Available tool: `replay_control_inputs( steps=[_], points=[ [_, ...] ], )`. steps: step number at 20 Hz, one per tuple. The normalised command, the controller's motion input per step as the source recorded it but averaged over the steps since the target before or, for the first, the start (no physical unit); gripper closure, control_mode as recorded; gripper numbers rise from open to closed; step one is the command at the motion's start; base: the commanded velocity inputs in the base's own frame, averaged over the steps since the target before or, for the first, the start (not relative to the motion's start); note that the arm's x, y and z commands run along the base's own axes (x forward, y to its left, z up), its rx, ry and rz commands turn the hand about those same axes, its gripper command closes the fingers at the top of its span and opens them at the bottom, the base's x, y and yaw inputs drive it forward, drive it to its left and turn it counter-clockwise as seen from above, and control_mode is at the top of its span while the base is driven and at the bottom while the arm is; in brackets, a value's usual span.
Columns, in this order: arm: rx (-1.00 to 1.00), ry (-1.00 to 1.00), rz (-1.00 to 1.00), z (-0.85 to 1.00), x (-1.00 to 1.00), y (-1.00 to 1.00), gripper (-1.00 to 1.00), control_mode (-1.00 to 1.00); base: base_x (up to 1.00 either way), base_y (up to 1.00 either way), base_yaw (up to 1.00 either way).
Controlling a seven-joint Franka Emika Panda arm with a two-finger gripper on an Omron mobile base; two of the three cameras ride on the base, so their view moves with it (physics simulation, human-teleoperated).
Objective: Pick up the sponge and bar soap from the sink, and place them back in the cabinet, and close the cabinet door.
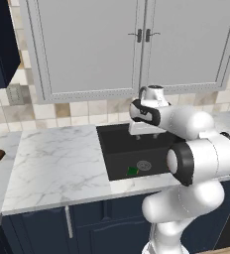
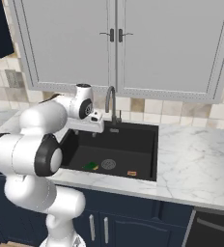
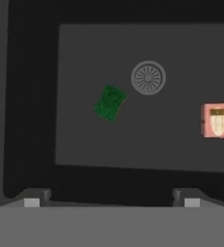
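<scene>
Right, your gripper (image 3: 111, 202) hangs wide open over the sink (image 3: 32, 96); the sponge (image 3: 109, 102) lies green-up beside the drain (image 3: 148, 77), so centre over it, match its tilt, then descend.

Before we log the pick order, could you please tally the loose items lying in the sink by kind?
Sponge, green face up, left of the drain in the hand view: 1
Bar soap, on the drain's other side: 1
Total: 2 loose items on the floor of the sink, apart from each other.
</scene>
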Motion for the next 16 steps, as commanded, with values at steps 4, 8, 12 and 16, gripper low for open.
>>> replay_control_inputs(
  steps=[4, 8, 12, 16],
  points=[
    [0.0, 0.0, 0.0, -0.25, 0.14, 0.0, -1.0, -1.0, 0.0, 0.0, 0.0],
    [0.0, -0.02, 0.0, -0.28, 0.08, 0.0, -1.0, -1.0, 0.0, 0.0, 0.0],
    [0.0, -0.08, 0.0, -0.29, 0.0, 0.0, -1.0, -1.0, 0.0, 0.0, 0.0],
    [0.0, -0.1, 0.0, -0.29, 0.0, 0.0, -1.0, -1.0, 0.0, 0.0, 0.0]
  ],
)
